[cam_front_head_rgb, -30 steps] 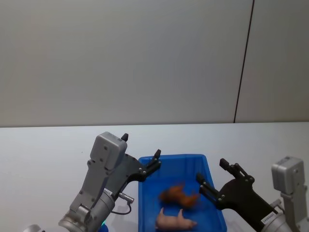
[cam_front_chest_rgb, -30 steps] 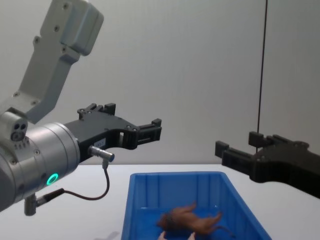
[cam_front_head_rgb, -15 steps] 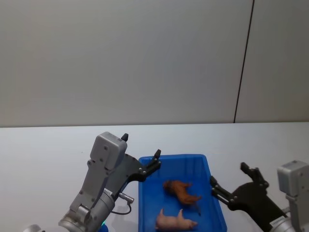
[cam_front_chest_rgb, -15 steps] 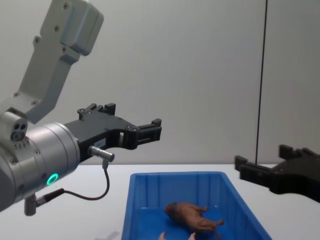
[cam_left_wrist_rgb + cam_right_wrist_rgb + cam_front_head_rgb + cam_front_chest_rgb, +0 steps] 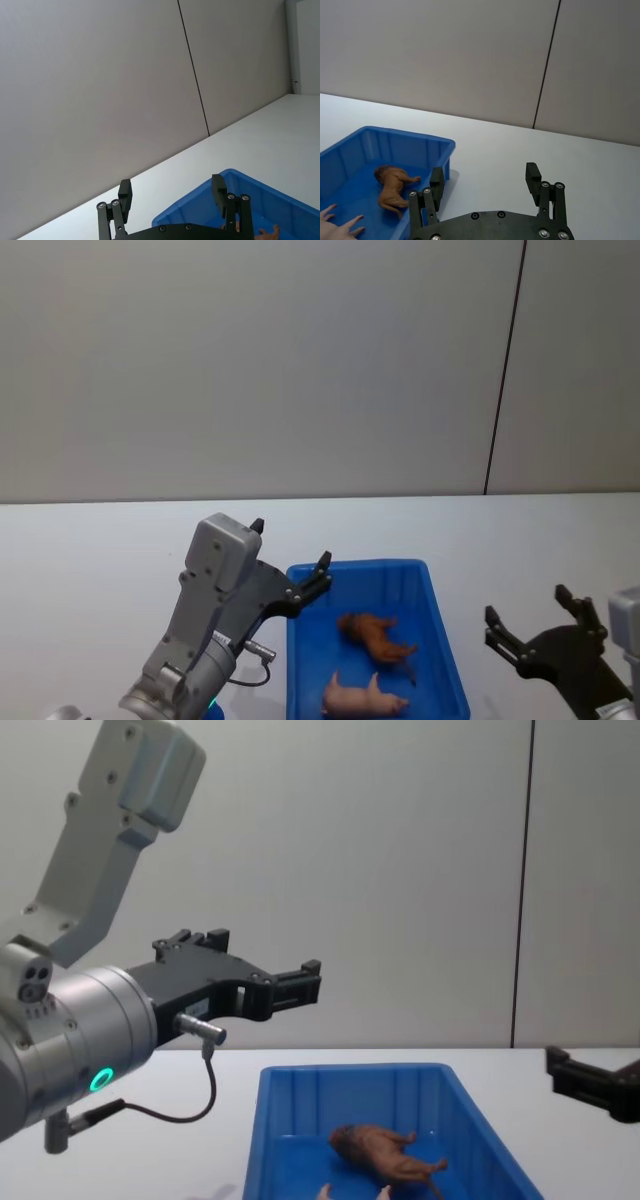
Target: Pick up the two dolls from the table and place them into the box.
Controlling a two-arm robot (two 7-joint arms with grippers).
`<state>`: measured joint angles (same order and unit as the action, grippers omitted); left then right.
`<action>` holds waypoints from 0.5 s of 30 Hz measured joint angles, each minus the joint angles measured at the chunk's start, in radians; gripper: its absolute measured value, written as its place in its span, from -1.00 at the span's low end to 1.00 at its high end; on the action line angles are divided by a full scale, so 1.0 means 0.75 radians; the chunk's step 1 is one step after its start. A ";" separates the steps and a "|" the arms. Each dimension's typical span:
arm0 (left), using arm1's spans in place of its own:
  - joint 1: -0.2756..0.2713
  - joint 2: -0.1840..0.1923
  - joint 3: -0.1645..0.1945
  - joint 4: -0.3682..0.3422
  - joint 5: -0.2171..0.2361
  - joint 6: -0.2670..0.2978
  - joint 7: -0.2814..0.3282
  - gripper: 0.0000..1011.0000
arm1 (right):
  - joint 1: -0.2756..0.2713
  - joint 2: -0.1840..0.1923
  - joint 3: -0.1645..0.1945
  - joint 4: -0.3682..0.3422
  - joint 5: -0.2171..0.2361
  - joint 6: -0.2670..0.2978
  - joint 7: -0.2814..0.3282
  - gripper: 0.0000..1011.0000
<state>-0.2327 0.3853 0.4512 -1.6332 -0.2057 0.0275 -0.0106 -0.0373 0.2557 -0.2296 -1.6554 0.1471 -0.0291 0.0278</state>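
Left gripper: fingers spread and empty, at the lower left of the head view, its tips over the upper-left corner of the box – the same spot as a second ago.
Right gripper: fingers wide apart with nothing between them. It sits at the lower right of the head view over bare table, clear of the box's right wall. A second ago it hung over that wall's rim, and half a second ago it was already partway out.
Brown lion: on the box floor near the middle, lying sharp and still (a second ago it was a blur there).
Pink doll: on its side in the box, just below the lion in the head view – unmoved.
Box: blue, at the lower middle of the head view on the white table, in the same place as before.
Right wrist view: own gripper at the bottom edge, the lion inside the box at the lower left.
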 joint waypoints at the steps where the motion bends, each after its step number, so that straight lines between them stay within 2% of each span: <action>1: 0.002 0.001 -0.001 -0.003 -0.002 0.004 0.001 0.98 | -0.002 0.001 0.001 -0.001 -0.002 0.001 -0.006 0.98; 7: 0.017 0.015 -0.010 -0.028 -0.026 0.043 0.017 0.98 | -0.014 0.008 0.008 -0.008 -0.010 0.003 -0.043 0.98; 15: 0.059 0.053 -0.031 -0.086 -0.086 0.123 0.051 0.98 | -0.026 0.014 0.014 -0.015 -0.019 0.005 -0.079 0.98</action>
<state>-0.1884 0.4250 0.4283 -1.6980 -0.2705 0.1196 0.0278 -0.0571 0.2663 -0.2191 -1.6664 0.1328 -0.0250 -0.0312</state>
